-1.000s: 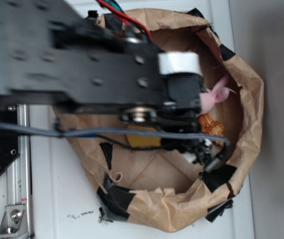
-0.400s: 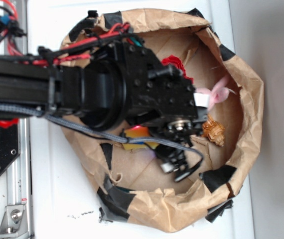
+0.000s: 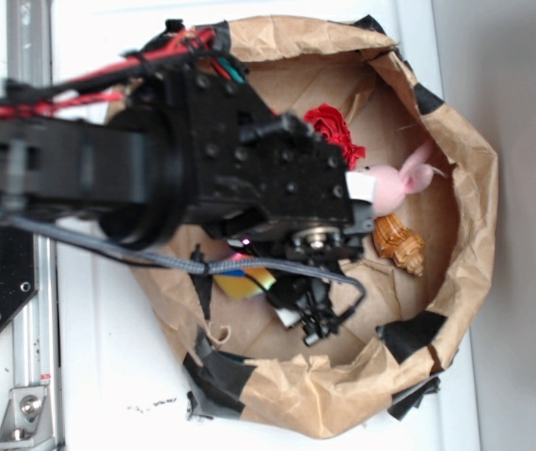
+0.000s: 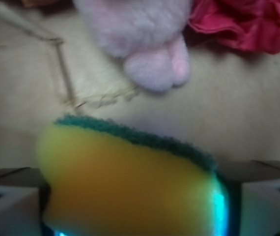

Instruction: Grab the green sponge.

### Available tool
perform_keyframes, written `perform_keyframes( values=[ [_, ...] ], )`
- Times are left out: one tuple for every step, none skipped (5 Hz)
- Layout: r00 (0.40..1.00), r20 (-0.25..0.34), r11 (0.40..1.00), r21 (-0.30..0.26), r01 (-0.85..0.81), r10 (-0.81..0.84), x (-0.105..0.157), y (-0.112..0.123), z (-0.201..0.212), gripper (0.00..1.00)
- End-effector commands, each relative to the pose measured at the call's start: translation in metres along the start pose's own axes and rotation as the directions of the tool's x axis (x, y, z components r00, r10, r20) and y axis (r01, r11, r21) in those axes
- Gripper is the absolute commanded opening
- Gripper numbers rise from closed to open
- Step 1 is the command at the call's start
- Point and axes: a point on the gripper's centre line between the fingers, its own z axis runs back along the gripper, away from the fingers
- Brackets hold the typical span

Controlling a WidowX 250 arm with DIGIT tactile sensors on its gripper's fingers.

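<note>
Wrist view basically says it all: the soft yellow foam sponge with the thin green scrubby layer (image 4: 130, 182) fills the bottom of the frame, sitting right between the black gripper (image 4: 135, 196) fingers, which press in on it from both sides. So the grasp looks made. I'd keep the squeeze steady and lift straight up so the foam doesn't squirm out. The fluffy pink plush bunny (image 4: 145, 39) and the crumpled red cloth (image 4: 248, 24) lie just beyond it on the floor of the brown paper bag (image 3: 456, 141), so don't drag sideways.
</note>
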Motion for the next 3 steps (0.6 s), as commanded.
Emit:
perform_keyframes(
  values=[
    [0.962,0.269,0.997,-0.053,0.052,-0.036,0.021,0.004,0.122,0.0],
    [0.964,0.266,0.999,-0.024,0.033,-0.026,0.014,0.008,0.148,0.0],
    [0.972,0.216,0.993,0.092,0.075,-0.094,0.013,0.008,0.141,0.0]
  ],
)
